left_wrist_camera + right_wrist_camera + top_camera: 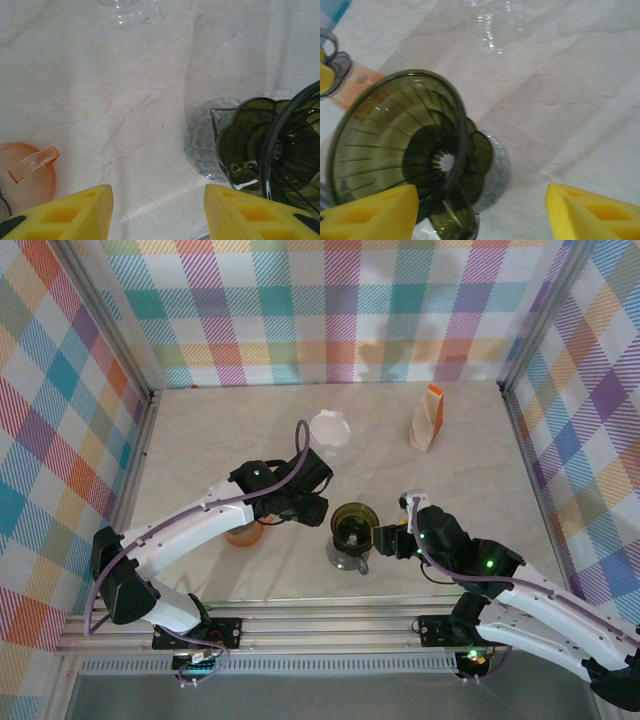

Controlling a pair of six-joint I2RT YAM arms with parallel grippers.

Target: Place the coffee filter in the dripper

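Dripper (354,523) sits on a glass server (347,558), table (480,490) centre. The filter looks to be the orange-white pack (428,418) standing upright at far right, well apart from the dripper; not certain. Right pincer (388,538): fingers apart, empty, just right of the dripper and pointing left at it. Left pincer (312,508): fingers apart, empty, just left of the dripper. The pack lies far and slightly right of the right pincer, so the right arm is judged nearer; it would need to swing away from the dripper towards the far side.

Glossy green see-through dripper (400,155) on matt marble-look table (480,480).
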